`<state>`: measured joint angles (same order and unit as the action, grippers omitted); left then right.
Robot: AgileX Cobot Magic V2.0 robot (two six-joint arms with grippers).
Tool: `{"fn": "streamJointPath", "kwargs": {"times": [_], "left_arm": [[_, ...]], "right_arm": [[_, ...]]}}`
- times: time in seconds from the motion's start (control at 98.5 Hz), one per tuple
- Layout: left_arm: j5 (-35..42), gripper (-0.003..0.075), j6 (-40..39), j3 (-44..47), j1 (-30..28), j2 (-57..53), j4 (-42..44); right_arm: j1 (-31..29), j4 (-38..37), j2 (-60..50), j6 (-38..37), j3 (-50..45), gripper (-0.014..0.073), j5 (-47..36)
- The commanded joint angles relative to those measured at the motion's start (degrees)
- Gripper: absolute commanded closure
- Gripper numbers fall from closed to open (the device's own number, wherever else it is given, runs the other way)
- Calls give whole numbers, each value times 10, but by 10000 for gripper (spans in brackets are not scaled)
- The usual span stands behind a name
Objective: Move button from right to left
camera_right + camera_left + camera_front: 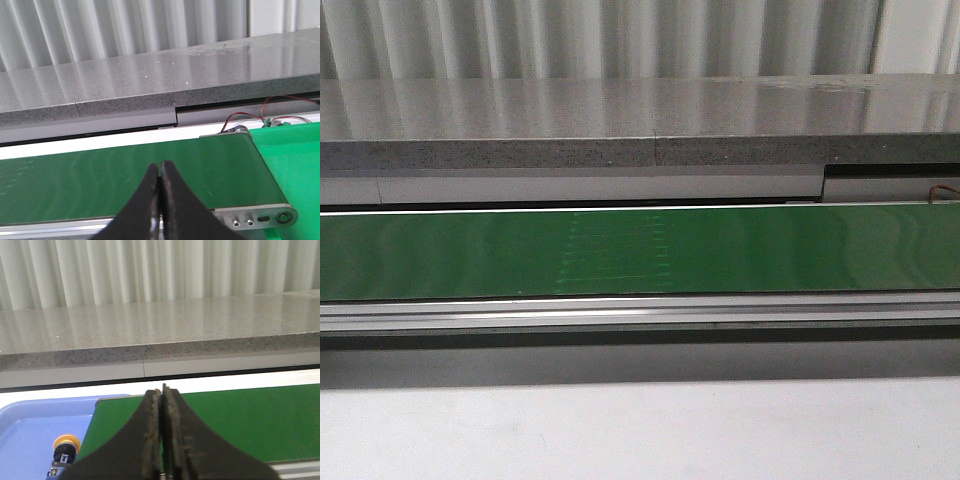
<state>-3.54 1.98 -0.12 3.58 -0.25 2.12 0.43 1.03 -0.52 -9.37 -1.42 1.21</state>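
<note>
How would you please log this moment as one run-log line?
left gripper: shut, empty | right gripper: shut, empty | button: in blue tray | green conveyor belt: bare in view

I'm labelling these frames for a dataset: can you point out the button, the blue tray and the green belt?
button (66,442): left wrist view, on its yellow cap.
blue tray (30,435): left wrist view, on its bare floor.
green belt (470,255): front view, on its bare top surface.

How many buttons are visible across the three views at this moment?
1. The button lies in the blue tray beside the green belt's end, seen only in the left wrist view. Others may sit out of frame.
</note>
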Motion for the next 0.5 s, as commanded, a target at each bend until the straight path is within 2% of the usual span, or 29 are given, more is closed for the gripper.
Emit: {"fn": "streamJointPath", "kwargs": {"times": [0.0,0.487], "left_arm": [[49,740,-6,15,6,-21,-5],[49,740,-6,15,6,-21,-5]], "right_arm": [[5,-10,-9,-7,8,661,-58],[5,-15,-9,-7,8,661,-57]]}}
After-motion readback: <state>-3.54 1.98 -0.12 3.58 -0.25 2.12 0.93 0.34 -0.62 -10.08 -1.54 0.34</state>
